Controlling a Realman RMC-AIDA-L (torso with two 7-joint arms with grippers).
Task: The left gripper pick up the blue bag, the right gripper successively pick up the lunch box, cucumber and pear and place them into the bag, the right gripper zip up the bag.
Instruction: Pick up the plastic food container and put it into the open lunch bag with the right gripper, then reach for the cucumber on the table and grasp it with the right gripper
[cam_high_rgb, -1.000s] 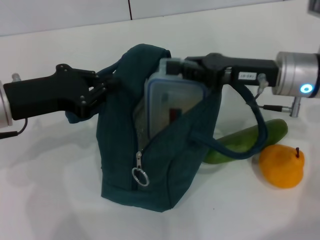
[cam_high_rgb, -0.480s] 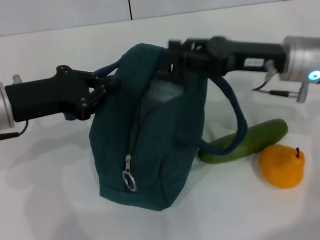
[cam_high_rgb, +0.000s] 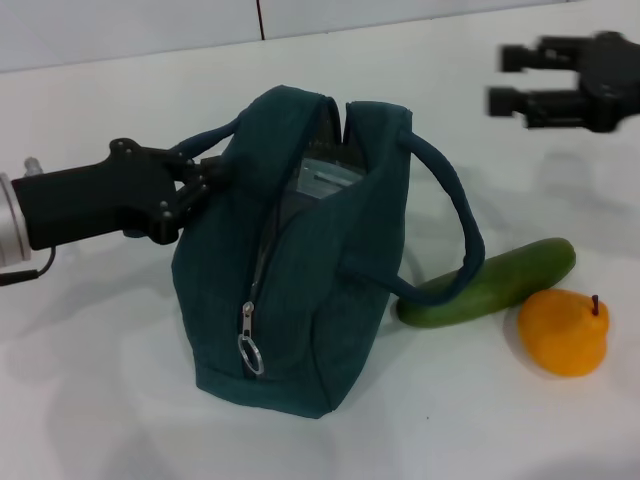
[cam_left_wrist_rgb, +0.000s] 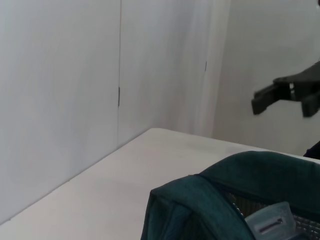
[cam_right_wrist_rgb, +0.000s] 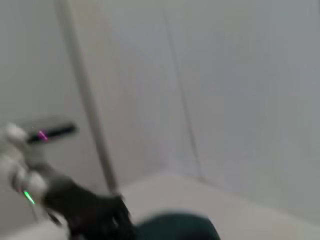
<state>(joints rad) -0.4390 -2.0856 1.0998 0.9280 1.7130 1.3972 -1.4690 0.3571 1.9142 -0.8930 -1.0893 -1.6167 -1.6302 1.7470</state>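
The blue bag (cam_high_rgb: 300, 280) stands upright on the white table (cam_high_rgb: 100, 400), its top zipper open and the metal ring pull (cam_high_rgb: 250, 352) hanging low on the near end. Inside the mouth, the lunch box (cam_high_rgb: 325, 180) sits on edge, only its pale lid rim and upper part showing between the two fabric sides; the left wrist view catches the same lid corner (cam_left_wrist_rgb: 272, 225) tucked under the bag's rolled edge (cam_left_wrist_rgb: 210, 200). One rope-like handle (cam_high_rgb: 455, 225) arcs free off the right side of the bag and drops to touch the cucumber (cam_high_rgb: 490, 282), which lies on the table just beside the bag's right flank. The pear (cam_high_rgb: 564, 330) rests beside the cucumber's near side, stem up, close to or touching it. The left gripper (cam_high_rgb: 200, 178) reaches in from the left at the height of the bag's top, its fingers pinched closed on the fabric of the bag's left side, holding that side of the opening up. The right gripper (cam_high_rgb: 510, 80) hangs in the air well apart from the bag, up at the far right above the table, its two fingers spread and holding nothing; the left wrist view shows it (cam_left_wrist_rgb: 287, 95) against the pale wall behind the bag.
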